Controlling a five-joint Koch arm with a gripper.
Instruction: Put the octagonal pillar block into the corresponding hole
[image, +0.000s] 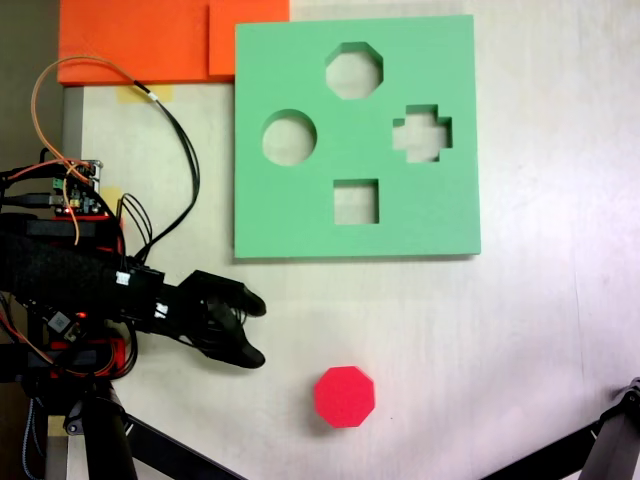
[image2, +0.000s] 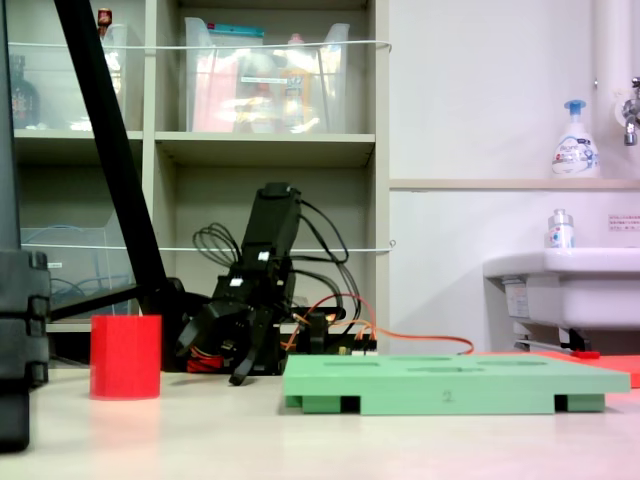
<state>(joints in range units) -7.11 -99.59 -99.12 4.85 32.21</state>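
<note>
The red octagonal pillar block (image: 344, 396) (image2: 125, 357) stands upright on the white table, below the green foam board (image: 300, 220) (image2: 450, 385). The board's eight-sided cut-out (image: 354, 70) is at its top middle, beside a round, a cross-shaped and a square cut-out. My black gripper (image: 255, 330) (image2: 215, 360) sits left of the block and a little above it in a fixed view, apart from it. Its two fingers are spread with nothing between them.
Orange foam sheets (image: 150, 40) lie at the top left, touching the board's corner. Loose wires and a circuit board (image: 80, 185) sit by the arm's base at the left. A black tripod leg (image: 610, 445) enters at the bottom right. A sink (image2: 570, 285) stands behind the table.
</note>
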